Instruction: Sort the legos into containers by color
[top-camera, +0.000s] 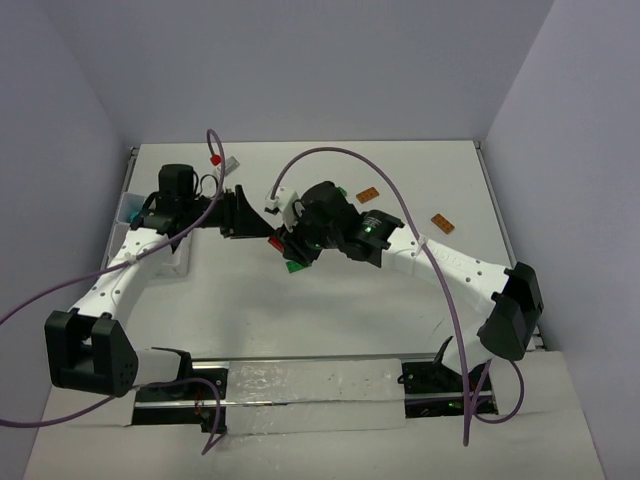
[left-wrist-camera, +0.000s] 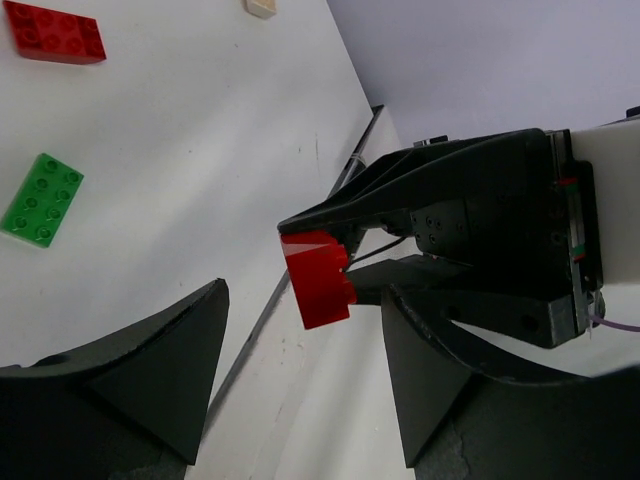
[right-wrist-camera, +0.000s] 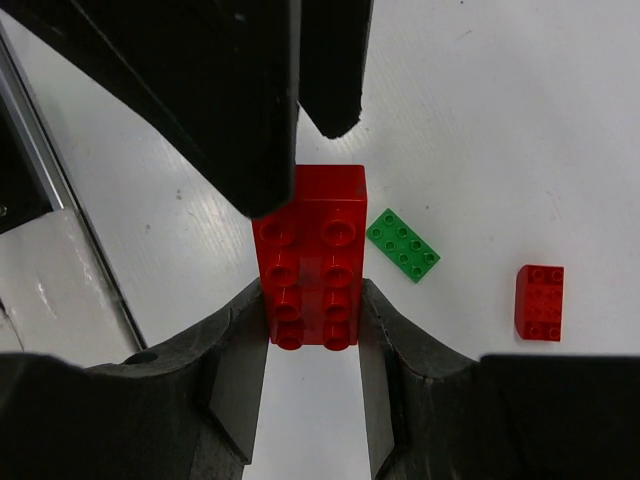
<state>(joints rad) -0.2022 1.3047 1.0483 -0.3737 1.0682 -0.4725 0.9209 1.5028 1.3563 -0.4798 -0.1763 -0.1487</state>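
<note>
While gripped (right gripper (right-wrist-camera: 312, 320)), brick (right-wrist-camera: 310, 235) hangs.

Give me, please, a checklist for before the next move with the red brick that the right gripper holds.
1. The right gripper is shut on the held red brick: ok.
2. The left gripper is open: ok.
3. The brick is far enough into the left gripper's gap: cannot tell.
4. The loose green brick and the loose red brick lie apart from both grippers: ok.
5. The container has its red compartment free: cannot tell, mostly hidden.
</note>
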